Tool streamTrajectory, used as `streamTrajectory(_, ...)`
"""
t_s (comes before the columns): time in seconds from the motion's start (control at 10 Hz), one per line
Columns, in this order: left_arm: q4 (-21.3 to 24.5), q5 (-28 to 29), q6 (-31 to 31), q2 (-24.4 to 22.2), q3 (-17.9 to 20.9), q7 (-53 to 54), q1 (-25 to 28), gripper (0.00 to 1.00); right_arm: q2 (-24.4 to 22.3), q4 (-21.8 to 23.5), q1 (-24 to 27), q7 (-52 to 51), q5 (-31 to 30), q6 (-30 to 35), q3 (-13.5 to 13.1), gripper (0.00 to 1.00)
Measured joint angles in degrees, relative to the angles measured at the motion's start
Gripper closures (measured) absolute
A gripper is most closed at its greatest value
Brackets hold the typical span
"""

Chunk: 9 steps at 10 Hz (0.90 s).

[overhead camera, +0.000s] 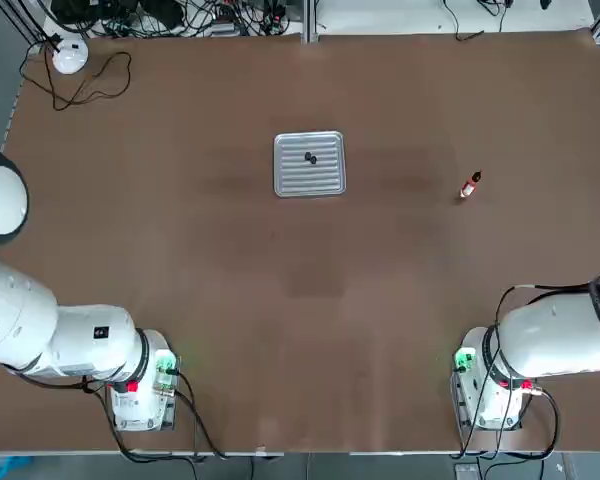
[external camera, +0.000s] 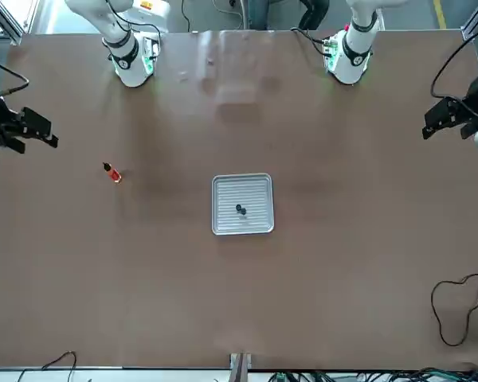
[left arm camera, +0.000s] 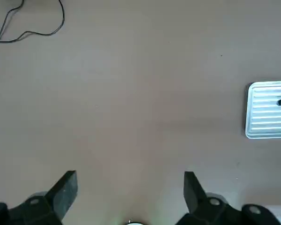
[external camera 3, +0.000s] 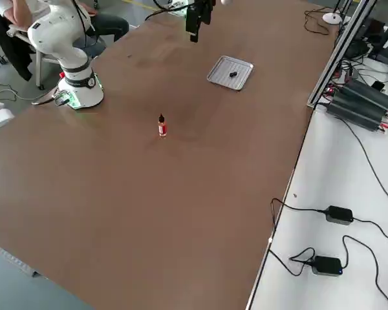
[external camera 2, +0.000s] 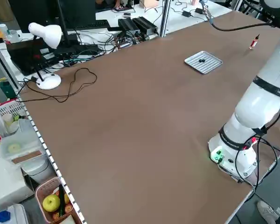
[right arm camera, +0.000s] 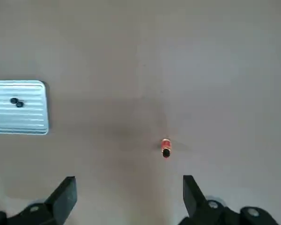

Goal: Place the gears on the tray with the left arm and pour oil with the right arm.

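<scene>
Two tiny dark round metal gears [overhead camera: 310,158] lie touching on the small ribbed silver tray [overhead camera: 292,178], well apart from both fingers. The slim black-capped oil bottle [right arm camera: 166,148] stands on the brown counter [overhead camera: 280,300] ahead of the right fingers [right arm camera: 65,197], spread wide, empty. The left fingers [left arm camera: 68,190] likewise gape, empty.

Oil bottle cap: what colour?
Black, on the upright oil bottle; clearest in the right side view.

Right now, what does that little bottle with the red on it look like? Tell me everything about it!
The oil bottle is tiny and slim, red with a pale part and a dark tip on top. It stands upright on the bare brown table, on the robot's right side, well apart from the silver tray. Nothing touches it but the table. The right gripper hangs open high above it, not holding it.
</scene>
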<state>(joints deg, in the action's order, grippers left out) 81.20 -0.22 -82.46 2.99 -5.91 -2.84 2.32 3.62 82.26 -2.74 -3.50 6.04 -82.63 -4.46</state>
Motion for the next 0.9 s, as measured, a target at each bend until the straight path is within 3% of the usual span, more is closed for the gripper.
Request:
streamTrajectory(0.4,-0.01,0.00,0.00,0.00,0.00,0.00,0.00,0.00,-2.46,1.22,1.68,0.66,-1.01,1.51,-0.76,0.00)
streamTrajectory(0.9,-0.03,0.00,0.00,0.00,0.01,-0.08,0.02,0.00,-10.65,13.36,2.66,0.79,-1.14,-4.87,-0.67,0.00)
